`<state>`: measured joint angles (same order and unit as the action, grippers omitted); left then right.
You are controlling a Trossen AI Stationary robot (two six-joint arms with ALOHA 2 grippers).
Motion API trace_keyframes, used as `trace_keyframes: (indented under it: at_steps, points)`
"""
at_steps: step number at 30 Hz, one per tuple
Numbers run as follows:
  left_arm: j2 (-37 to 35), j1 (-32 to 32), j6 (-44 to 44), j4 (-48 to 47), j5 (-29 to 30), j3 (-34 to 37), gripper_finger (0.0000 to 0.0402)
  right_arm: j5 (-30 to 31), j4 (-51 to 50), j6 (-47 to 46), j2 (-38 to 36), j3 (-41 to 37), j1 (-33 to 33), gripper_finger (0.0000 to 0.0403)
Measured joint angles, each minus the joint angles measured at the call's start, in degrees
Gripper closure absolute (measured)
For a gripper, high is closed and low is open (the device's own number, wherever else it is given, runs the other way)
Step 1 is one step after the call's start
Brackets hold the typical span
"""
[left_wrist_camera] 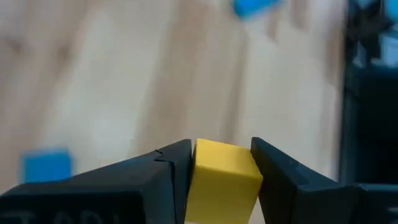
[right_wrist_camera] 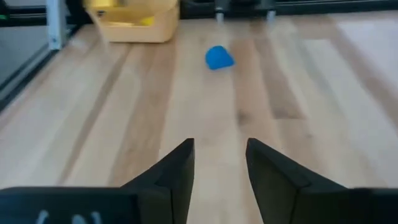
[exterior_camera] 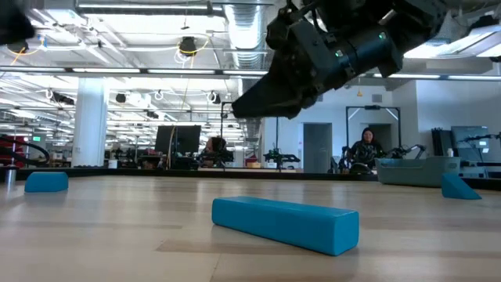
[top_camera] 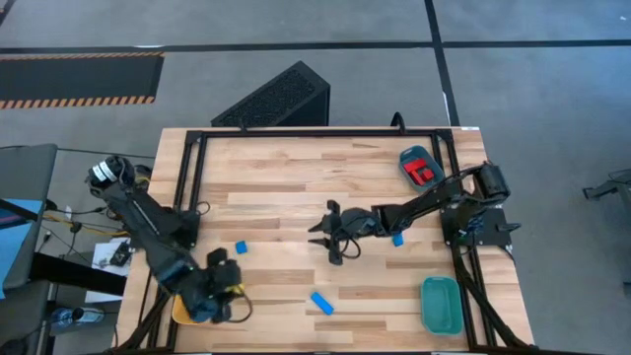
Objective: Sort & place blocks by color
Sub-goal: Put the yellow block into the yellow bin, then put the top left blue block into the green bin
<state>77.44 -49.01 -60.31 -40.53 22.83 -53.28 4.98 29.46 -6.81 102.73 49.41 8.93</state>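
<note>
My left gripper is shut on a yellow block; in the high view it hovers at the table's near left corner, just right of the yellow tray. My right gripper is open above the table's middle and touches nothing; its fingers stand over bare wood. Three blue blocks lie flat on the table: a bar near the front edge, one at left centre, and one under the right arm. Red blocks lie in the far right teal tray. My left gripper pinches the yellow block between its two fingers, one finger on each opposite side face. The block's top face shows between the fingertips. The block is off the table, with blurred wood far behind it.
A second teal tray sits at the near right corner. A black frame runs round the table's far and side edges. In the low view the blue bar lies close in front, below the right gripper. People sit in the room behind.
</note>
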Motion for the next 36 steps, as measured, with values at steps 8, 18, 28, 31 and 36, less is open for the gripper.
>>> trace_keyframes:
  at_steps: [8,18,28,31,36]
  points:
    - [0.0,-12.8,-20.8,-5.9,-5.1,0.0,0.0284,-0.3,-0.5,1.3,-1.8,0.0,-3.3,0.0249]
    - [5.7,-22.6,-45.7,-16.5,-6.0,0.2,0.0256,-0.4,2.4,2.3,-1.8,0.0,-2.3,0.0246]
    - [8.4,-22.3,-46.2,-20.4,-10.1,0.2,0.0184,-0.8,4.3,4.3,-0.7,0.0,1.0,0.0242]
    - [8.0,-21.2,-43.6,-21.3,-9.8,0.0,0.0172,-1.0,7.2,4.3,0.5,0.0,2.1,0.0232]
    - [6.8,-18.5,-43.9,-26.2,-5.7,-0.3,0.0168,-1.2,12.6,2.9,4.9,1.3,3.5,0.0211]
